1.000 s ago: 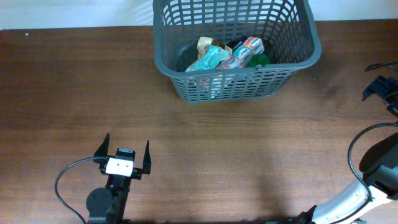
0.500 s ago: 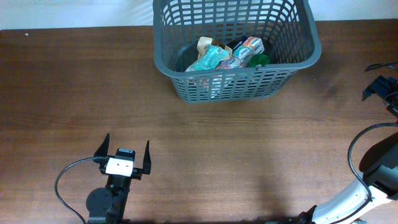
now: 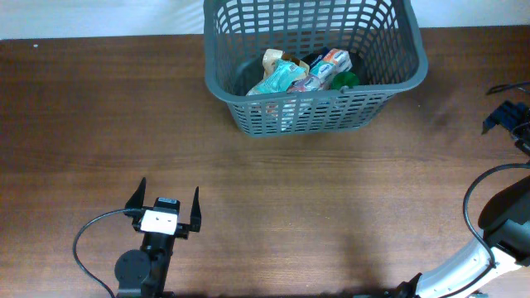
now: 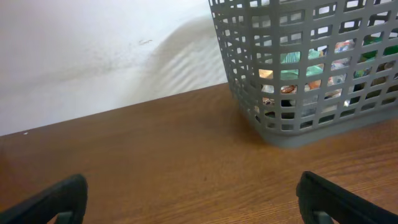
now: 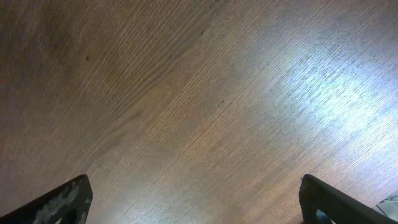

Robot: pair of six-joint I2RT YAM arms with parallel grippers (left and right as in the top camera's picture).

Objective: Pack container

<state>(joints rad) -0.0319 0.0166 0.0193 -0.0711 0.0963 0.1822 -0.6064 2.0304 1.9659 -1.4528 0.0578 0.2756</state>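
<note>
Now, colourful packets [image 3: 287, 76] inside the container [image 3: 308, 112]

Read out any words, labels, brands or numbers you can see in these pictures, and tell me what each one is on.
No text is legible in any view.
Packets inside the container: colourful printed wrappers, but the print is too small and blurred to read.
White tag behind the left gripper: no marking can be made out.

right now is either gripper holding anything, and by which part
Nothing is held: the left gripper and right gripper are both open and empty, away from the container.
</note>
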